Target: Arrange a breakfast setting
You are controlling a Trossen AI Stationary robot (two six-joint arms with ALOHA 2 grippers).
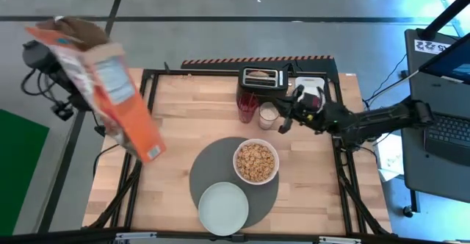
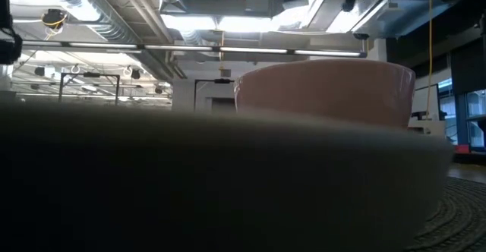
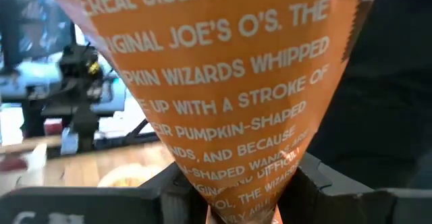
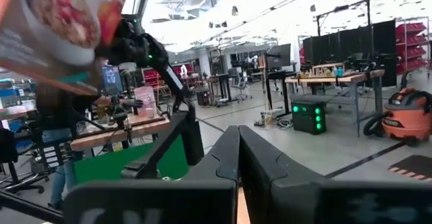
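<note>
Three of the setting pieces look placed: dark-grey placemat point(image 1: 213, 172) sits near the middle of the worktop point(image 1: 183, 104), toward its front edge; white bowl point(image 1: 255, 162) rests on the mat's right side and is full of cereal; mint-green plate point(image 1: 224, 208) sits on the mat's front part, overhanging its front rim, just beside the bowl and possibly touching it. Spoon: not visible in any view, so that piece looks outstanding, as far as I can judge. Left end effector point(image 3: 233, 183) is clamped on the middle part of an orange cereal box point(image 1: 110, 90), held tilted in the air over the worktop's left edge, well apart from the bowl. With cereal in the bowl, my read is the pour is done and the box needs putting away. Right end effector point(image 1: 288, 119) hovers near the worktop's back right area, just beside a small glass of milk point(image 1: 268, 115) and a red tumbler point(image 1: 248, 106), in front of the black toaster point(image 1: 263, 77); its fingers point(image 4: 223, 163) are pressed together with nothing between them. Milk isn't in the bowl as far as I can tell, so it's likely the next item. The low view is blocked by plate and bowl, no use there.
</note>
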